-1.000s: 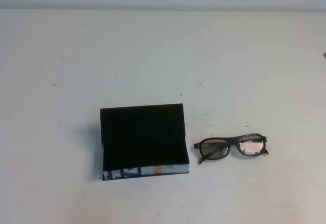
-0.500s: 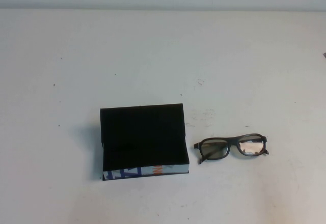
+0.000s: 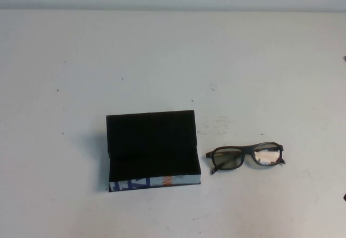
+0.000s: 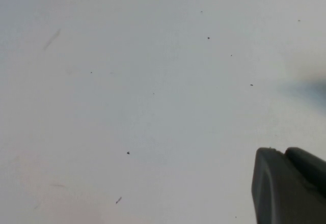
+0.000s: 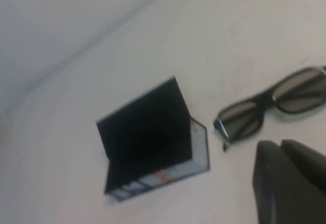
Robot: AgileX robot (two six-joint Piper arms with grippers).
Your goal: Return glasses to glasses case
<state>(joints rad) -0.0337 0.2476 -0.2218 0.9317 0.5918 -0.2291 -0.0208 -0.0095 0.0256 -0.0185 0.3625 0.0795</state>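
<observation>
The glasses case (image 3: 157,182) stands open and empty on the white table, left of centre, with its lid raised at the back and its patterned side towards me. The glasses (image 3: 246,157) lie just to its right, apart from it, lenses facing me. The right wrist view shows both the case (image 5: 201,147) and the glasses (image 5: 270,104). My right gripper (image 5: 280,145) is shut and empty, above the table on the near side of the glasses. My left gripper (image 4: 282,152) is shut and empty over bare table, out of the high view.
The white table (image 3: 173,59) stretches bare behind the case and glasses up to the back wall. Small dark specks dot its surface (image 4: 127,152). A dark bit of the right arm (image 3: 344,197) shows at the high view's right edge.
A dark bit of the right arm has come into the high view at its lower right edge. The case and glasses have not moved.
</observation>
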